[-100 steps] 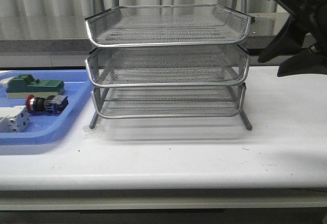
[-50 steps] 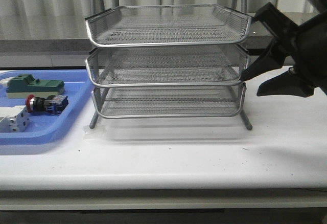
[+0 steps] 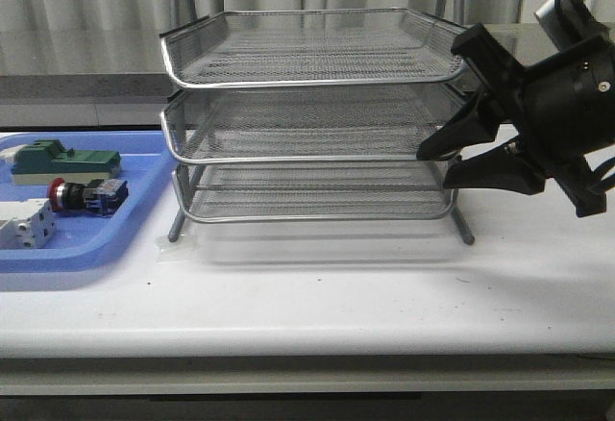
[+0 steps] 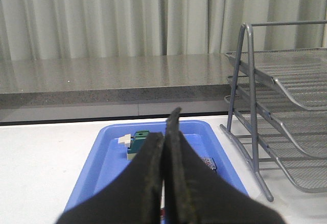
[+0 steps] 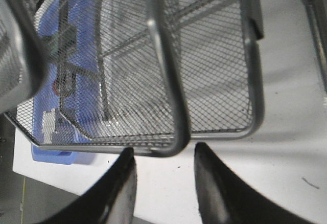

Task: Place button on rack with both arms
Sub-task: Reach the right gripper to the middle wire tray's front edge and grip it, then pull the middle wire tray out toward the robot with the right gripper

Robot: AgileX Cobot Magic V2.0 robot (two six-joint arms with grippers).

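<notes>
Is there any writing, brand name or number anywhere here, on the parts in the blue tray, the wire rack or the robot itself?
None can be read.
The button, green block and white-grey block in the blue tray: no legible markings; too small to tell.
The rack: bare wire mesh, no label.
The right gripper and left gripper: plain black, no lettering visible.
</notes>
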